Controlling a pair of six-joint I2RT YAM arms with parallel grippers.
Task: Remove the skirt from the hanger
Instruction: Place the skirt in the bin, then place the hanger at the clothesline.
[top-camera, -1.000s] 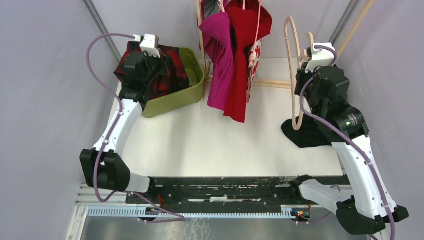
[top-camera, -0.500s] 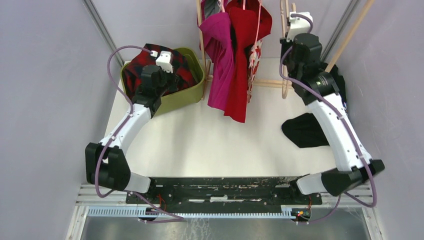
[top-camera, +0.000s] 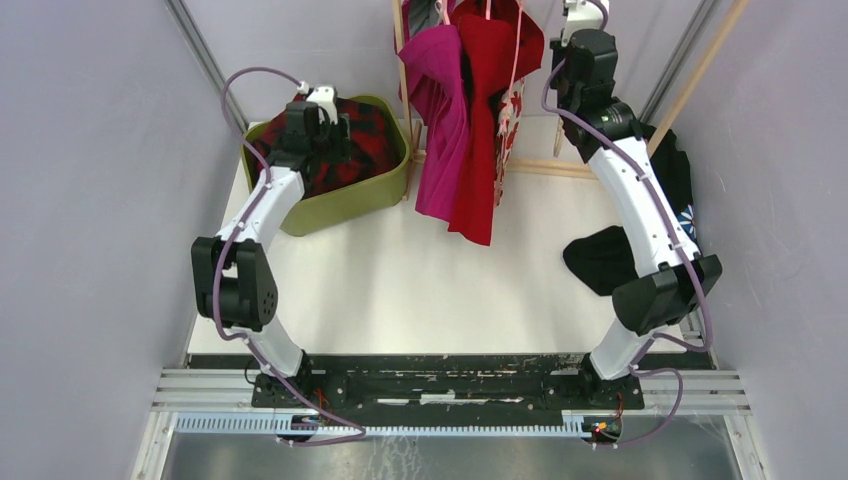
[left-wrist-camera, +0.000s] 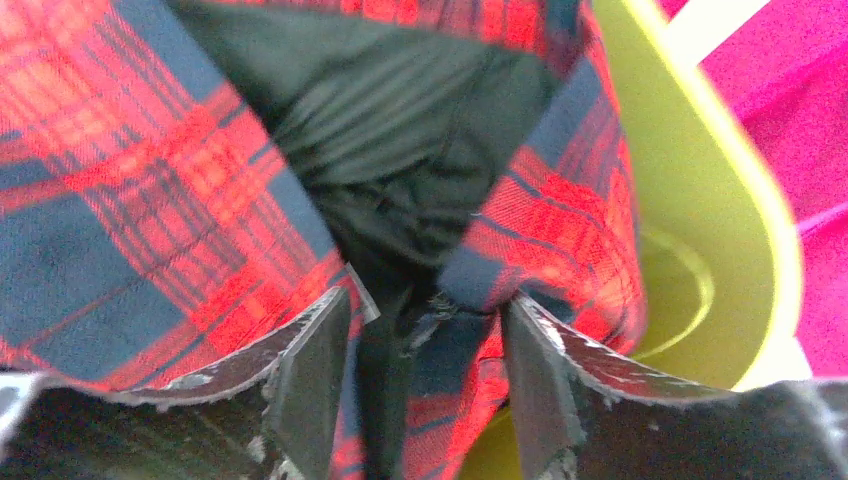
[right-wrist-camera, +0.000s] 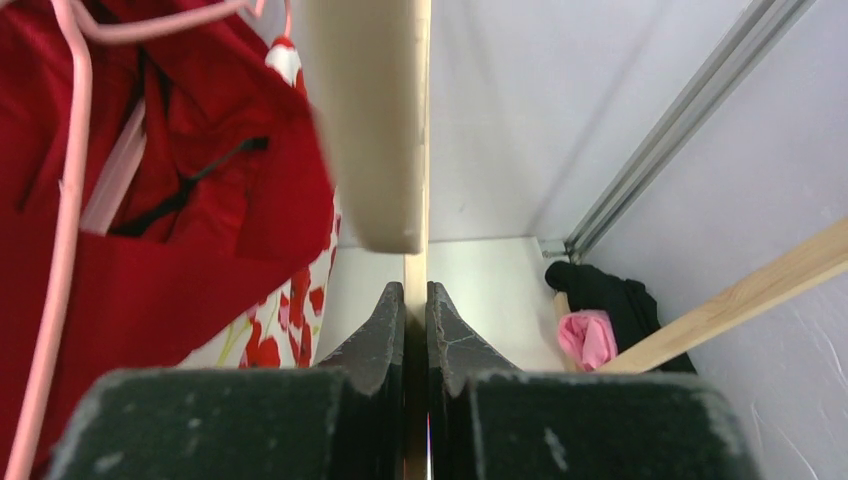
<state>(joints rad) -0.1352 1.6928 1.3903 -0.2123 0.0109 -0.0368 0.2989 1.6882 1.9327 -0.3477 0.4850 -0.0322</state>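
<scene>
The red and navy plaid skirt (top-camera: 362, 140) lies bunched in the green bin (top-camera: 385, 192). My left gripper (top-camera: 322, 108) hangs over the bin's middle. In the left wrist view its jaws stand apart, and a fold of the skirt (left-wrist-camera: 150, 170) lies loose between the fingers (left-wrist-camera: 312, 372). My right gripper (top-camera: 578, 30) is raised at the far edge beside the hanging clothes. In the right wrist view it (right-wrist-camera: 416, 300) is shut on the thin edge of the pale wooden hanger (right-wrist-camera: 372, 120), which rises above the jaws. The hanger carries no cloth.
A magenta garment (top-camera: 440, 120) and a red one (top-camera: 492, 130) hang from the rack at the far centre. A black garment (top-camera: 600, 262) lies on the white table at the right. Black and pink clothes (right-wrist-camera: 600, 310) sit by the right wall, beside a slanted wooden pole (top-camera: 700, 60).
The left arm came down over the bin with the skirt, and its jaws opened. The right arm carried the bare hanger toward the far rack.
</scene>
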